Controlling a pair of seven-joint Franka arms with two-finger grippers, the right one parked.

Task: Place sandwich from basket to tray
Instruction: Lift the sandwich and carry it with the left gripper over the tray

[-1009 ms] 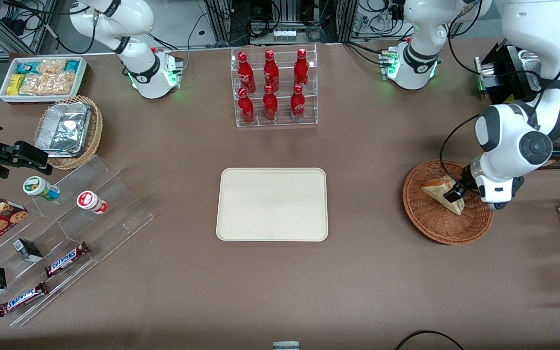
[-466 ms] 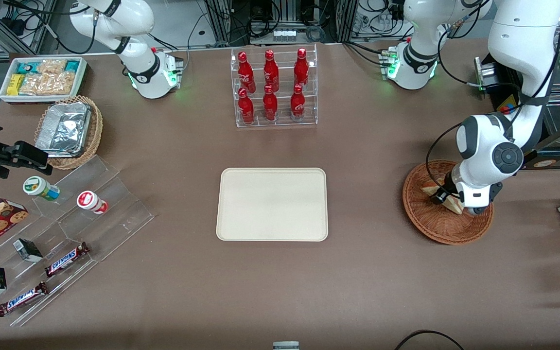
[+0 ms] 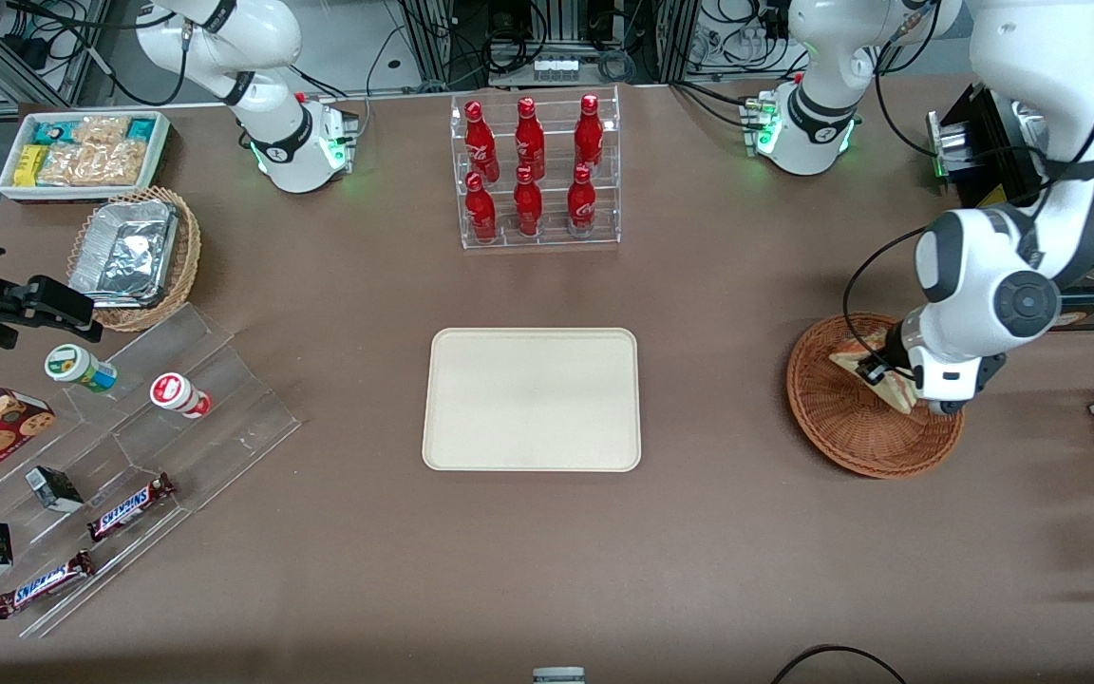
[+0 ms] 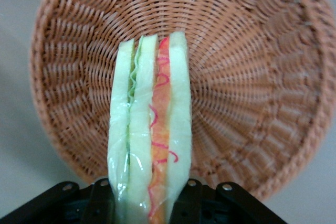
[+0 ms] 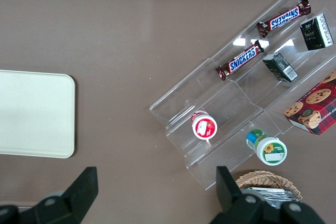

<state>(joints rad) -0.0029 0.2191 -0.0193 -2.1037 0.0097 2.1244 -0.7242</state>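
The sandwich (image 3: 862, 365) is a pale bread wedge with red, orange and green filling. It is held over the reddish-brown wicker basket (image 3: 841, 427) toward the working arm's end of the table. My left gripper (image 3: 881, 372) is shut on it. In the left wrist view the sandwich (image 4: 152, 145) stands edge-on between the black fingers (image 4: 190, 203), with the basket (image 4: 252, 77) below it. The cream tray (image 3: 532, 399) lies flat at the table's middle and also shows in the right wrist view (image 5: 34, 114).
A clear rack of red bottles (image 3: 535, 171) stands farther from the front camera than the tray. A clear stepped stand with snack bars and cups (image 3: 120, 446), a foil container in a lighter basket (image 3: 134, 255) and a white bin of packets (image 3: 84, 152) lie toward the parked arm's end.
The arm's wrist shifted slightly over the basket as the gripper closed on the sandwich. The sandwich, now held, sits slightly farther from the front camera than a second ago.
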